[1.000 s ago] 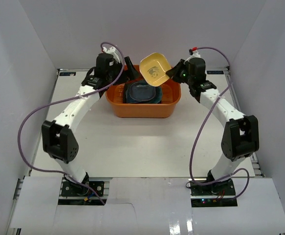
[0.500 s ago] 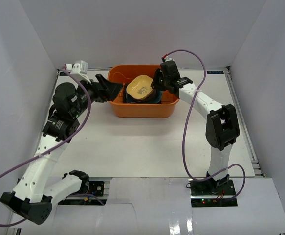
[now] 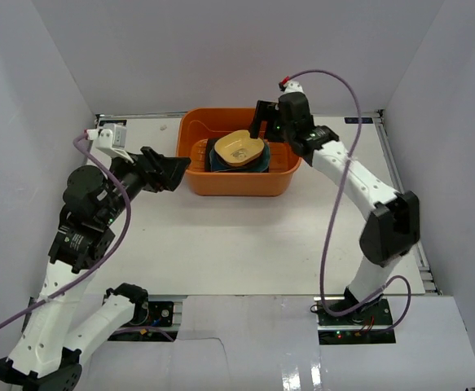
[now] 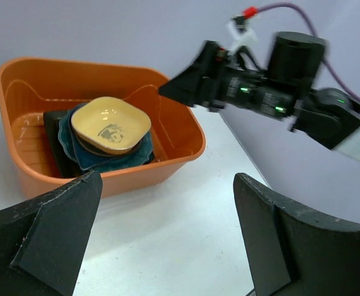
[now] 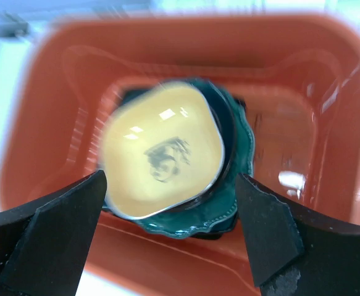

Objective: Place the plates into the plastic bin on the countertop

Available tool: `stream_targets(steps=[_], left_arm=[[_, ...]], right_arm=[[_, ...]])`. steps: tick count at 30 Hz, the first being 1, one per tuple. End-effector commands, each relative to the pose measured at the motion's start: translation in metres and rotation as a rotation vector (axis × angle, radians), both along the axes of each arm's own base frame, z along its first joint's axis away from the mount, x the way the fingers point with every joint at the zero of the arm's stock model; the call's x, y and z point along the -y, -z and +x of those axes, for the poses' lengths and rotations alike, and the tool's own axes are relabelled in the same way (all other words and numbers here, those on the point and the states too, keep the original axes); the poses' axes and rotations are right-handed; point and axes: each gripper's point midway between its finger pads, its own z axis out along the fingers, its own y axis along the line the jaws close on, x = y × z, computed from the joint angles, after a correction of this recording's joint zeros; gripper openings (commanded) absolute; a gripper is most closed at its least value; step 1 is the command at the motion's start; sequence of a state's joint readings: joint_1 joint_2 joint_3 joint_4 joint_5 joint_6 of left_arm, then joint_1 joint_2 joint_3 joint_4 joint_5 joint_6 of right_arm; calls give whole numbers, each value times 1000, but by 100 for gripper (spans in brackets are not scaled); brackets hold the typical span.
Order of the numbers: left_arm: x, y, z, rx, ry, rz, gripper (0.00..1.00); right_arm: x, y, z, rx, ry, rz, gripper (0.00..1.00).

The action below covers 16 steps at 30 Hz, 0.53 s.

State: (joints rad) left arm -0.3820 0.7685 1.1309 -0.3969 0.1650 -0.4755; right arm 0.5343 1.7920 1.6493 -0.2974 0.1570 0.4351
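The orange plastic bin [image 3: 239,186] stands at the back of the white countertop [image 3: 237,244]. Inside it lies a stack of plates, with a small yellow plate [image 3: 239,147] on top of teal scalloped plates [image 3: 257,163] and a black one beneath. My right gripper [image 3: 263,122] hangs open above the bin, holding nothing. In the right wrist view the yellow plate [image 5: 161,151] and a teal plate [image 5: 232,203] lie below the open right gripper [image 5: 170,177]. My left gripper [image 3: 176,171] is open and empty, just left of the bin. The left wrist view shows the bin [image 4: 180,145] and the yellow plate [image 4: 110,124].
White walls enclose the countertop on three sides. Purple cables loop from both arms. The right arm reaches over the bin's right rim [image 3: 298,155]. The bin's far right end [image 5: 291,142] holds no plates.
My right gripper opened and let go of the yellow plate, which now rests on the stack in the bin, then lifted back. The left arm drew back to the left.
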Motion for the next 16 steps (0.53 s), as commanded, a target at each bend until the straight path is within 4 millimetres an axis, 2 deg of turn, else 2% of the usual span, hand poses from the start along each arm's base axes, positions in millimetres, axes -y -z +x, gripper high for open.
stream_targets(steps=[1,2,3,4,5,8,9,11,12,14,16], left_arm=[[-6,-25,-12,62,-2,4,98],[-8,-30,-17,78,-2,2,98],[-9,-32,-21,90,0,4,98],[-10,-33,-24,99,4,9,98],[-14,-36,-31,124,2,17,98],[-22,-33,-40,144,-19,38,98],[-26,-35,-46,163,-28,41,98],[-28,-28,-48,164,-31,51,98],[-29,-29,-52,175,-28,53,98],[-28,-24,-52,168,-24,52,98],[-29,-24,-48,160,-36,54,98]], right_arm=[[34,-121,-48,292,3,92,90],[43,-127,-61,317,6,102,90],[62,-166,-91,420,13,161,90],[68,-136,-104,390,1,135,90],[87,-167,-136,490,3,188,90],[115,-157,-175,533,17,186,90],[131,-149,-194,556,37,188,90],[144,-129,-207,543,54,162,90],[154,-136,-221,580,66,181,90],[160,-136,-230,595,70,185,90],[164,-146,-239,630,67,207,90]])
